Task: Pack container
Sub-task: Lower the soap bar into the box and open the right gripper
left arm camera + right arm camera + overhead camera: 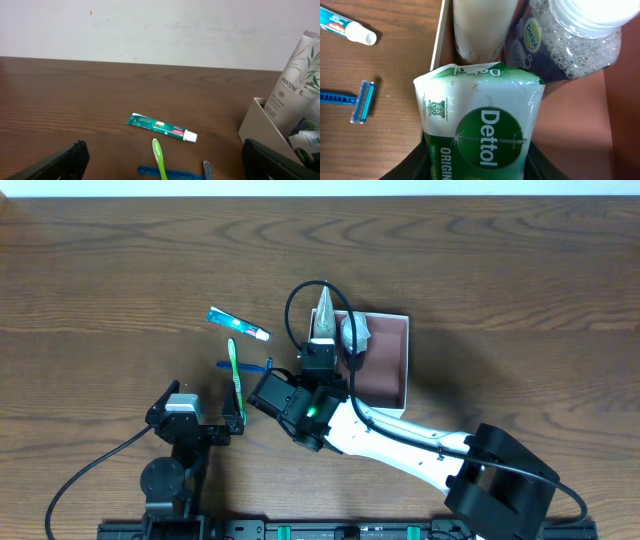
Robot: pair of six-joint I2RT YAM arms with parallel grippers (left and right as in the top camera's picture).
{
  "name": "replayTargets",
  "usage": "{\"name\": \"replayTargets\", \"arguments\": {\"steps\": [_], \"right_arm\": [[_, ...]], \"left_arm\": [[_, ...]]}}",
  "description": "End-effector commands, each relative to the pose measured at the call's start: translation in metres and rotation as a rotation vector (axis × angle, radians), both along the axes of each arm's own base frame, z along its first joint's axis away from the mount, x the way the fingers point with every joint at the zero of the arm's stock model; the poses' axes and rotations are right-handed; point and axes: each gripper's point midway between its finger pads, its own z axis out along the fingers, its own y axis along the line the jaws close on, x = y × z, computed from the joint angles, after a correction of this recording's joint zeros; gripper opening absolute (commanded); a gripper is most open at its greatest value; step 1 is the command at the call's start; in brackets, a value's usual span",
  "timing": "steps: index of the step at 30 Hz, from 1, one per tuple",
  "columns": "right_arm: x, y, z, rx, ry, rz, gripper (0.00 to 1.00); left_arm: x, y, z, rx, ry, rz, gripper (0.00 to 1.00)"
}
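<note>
The container (395,385) is a square shallow box with white walls and a pink-brown floor, right of centre. A white Pantene tube (325,313) and a clear Dettol bottle (355,332) stand in its far left corner. My right gripper (480,167) is shut on a green and white Dettol soap pack (480,125), held over the container's left wall (440,37). My left gripper (164,152) is open and empty, well above the table near the green toothbrush (160,157).
A teal toothpaste tube (238,324) lies left of the container. The green toothbrush (235,380) lies across a blue razor (245,365) beside it. The razor's head (361,101) shows in the right wrist view. The right arm (400,445) crosses the table's front.
</note>
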Motion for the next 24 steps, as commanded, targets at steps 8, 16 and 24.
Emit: {"name": "replayTargets", "arguments": {"steps": [8, 16, 24], "right_arm": [[0.0053, -0.0041, 0.0008, 0.005, -0.028, -0.041, 0.33], [0.0052, -0.0040, 0.0008, 0.005, -0.028, -0.040, 0.42], [0.0053, -0.0042, 0.0008, 0.005, -0.028, -0.041, 0.42]], "left_arm": [[-0.0007, -0.0017, -0.0170, 0.012, 0.052, -0.013, 0.98], [-0.0007, -0.0016, -0.0170, 0.012, 0.052, -0.013, 0.98], [-0.0007, -0.0016, -0.0170, 0.012, 0.052, -0.013, 0.98]]}}
